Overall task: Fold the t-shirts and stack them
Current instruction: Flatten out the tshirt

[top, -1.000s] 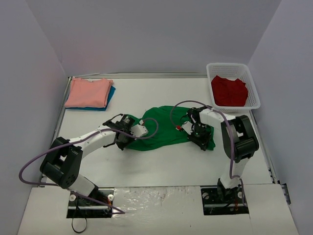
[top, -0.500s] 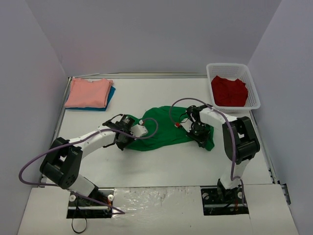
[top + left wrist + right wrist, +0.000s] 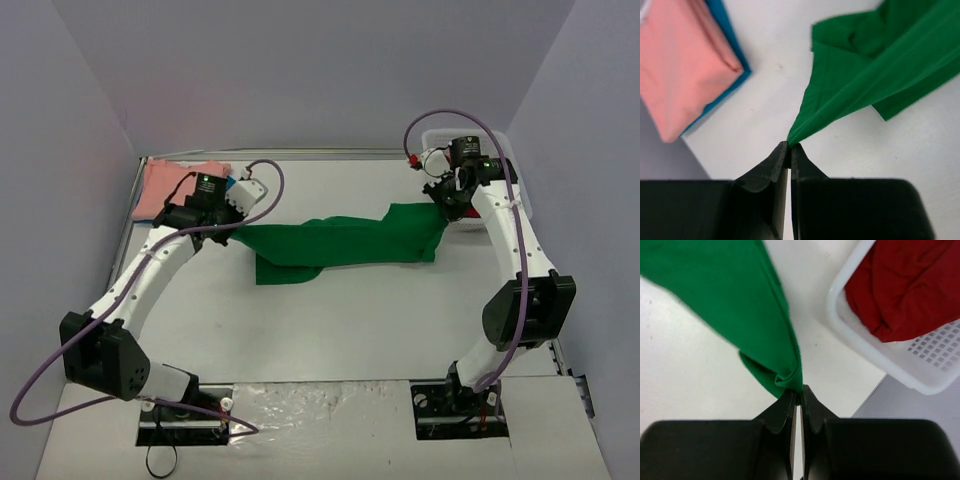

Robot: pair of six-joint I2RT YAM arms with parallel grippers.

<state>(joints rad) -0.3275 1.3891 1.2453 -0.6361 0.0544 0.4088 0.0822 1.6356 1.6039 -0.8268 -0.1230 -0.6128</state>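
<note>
Fingers clamped both sides: left gripper (image 3: 790,146) and right gripper (image 3: 798,391) each pinch one end of green shirt (image 3: 340,242). Second ago shirt lay bunched mid-table; now lifted, stretched left-right between arms. Looks ready to lay flat for folding.

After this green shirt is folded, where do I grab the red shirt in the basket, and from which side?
Take the red shirt by the rounded, bunched fold at its edge and come straight down from above. The basket walls stand around it, so a sideways approach looks blocked, and the raised fold likely gives the fingers something to close on.
</note>
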